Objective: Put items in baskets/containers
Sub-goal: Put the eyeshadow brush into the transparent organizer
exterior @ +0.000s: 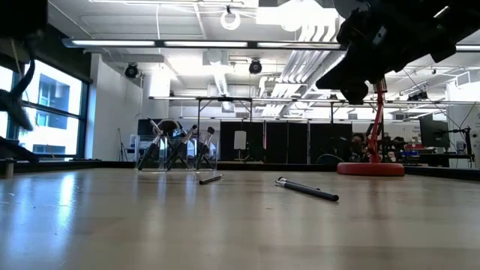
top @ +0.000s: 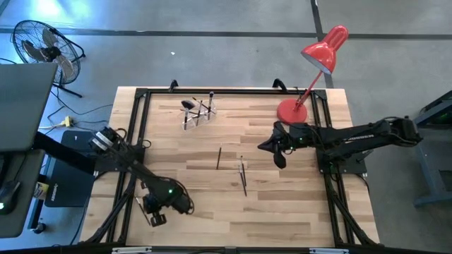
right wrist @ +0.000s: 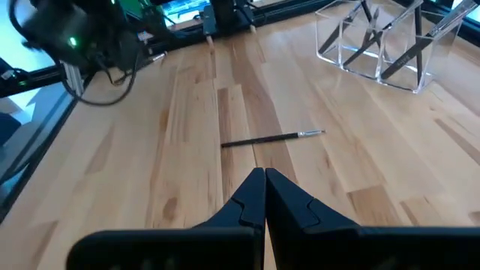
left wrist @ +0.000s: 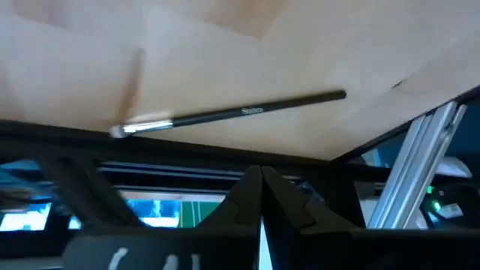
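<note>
Right wrist view: claw (right wrist: 264, 196) closed, empty.

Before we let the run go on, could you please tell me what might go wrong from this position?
1. A brush lies at the table's edge by the left hand; a nudge could knock it off.
2. The holder is clear and already holds leaning brushes, so a new one may catch on them or tip it.
3. The right hand hangs shut above a thin loose brush lying flat, which may roll when gripped. The lamp stands near that arm.
</note>
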Robot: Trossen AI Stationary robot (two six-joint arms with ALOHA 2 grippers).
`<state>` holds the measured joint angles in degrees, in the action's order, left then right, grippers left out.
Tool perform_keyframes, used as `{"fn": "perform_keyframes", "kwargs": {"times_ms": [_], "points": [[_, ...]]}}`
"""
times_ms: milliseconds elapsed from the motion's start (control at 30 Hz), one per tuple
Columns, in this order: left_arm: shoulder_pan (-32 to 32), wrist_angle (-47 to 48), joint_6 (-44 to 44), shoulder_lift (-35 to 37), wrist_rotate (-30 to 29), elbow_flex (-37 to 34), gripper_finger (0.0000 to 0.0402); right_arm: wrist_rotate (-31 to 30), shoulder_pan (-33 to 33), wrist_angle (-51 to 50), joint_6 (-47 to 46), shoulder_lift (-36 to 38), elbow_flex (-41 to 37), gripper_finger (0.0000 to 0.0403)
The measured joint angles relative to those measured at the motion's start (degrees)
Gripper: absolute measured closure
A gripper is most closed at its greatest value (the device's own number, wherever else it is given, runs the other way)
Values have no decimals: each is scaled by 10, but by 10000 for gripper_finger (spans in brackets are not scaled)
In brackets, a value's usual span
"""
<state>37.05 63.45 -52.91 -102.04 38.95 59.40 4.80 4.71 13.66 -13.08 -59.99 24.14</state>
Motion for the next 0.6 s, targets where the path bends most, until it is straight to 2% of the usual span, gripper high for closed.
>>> {"fn": "perform_keyframes", "kwargs": {"times_ms": [200,300,433,600], "points": [[24,-81,-3,-30,56,-46,401,0,0,7,-19,0,0,403],[25,-75,-11,-43,73,-62,401,0,0,7,-20,0,0,403],[28,-90,-4,-45,67,-79,401,-7,0,11,-20,0,0,403],[28,-160,-12,-43,44,-104,401,-8,0,12,-27,0,0,403]]}}
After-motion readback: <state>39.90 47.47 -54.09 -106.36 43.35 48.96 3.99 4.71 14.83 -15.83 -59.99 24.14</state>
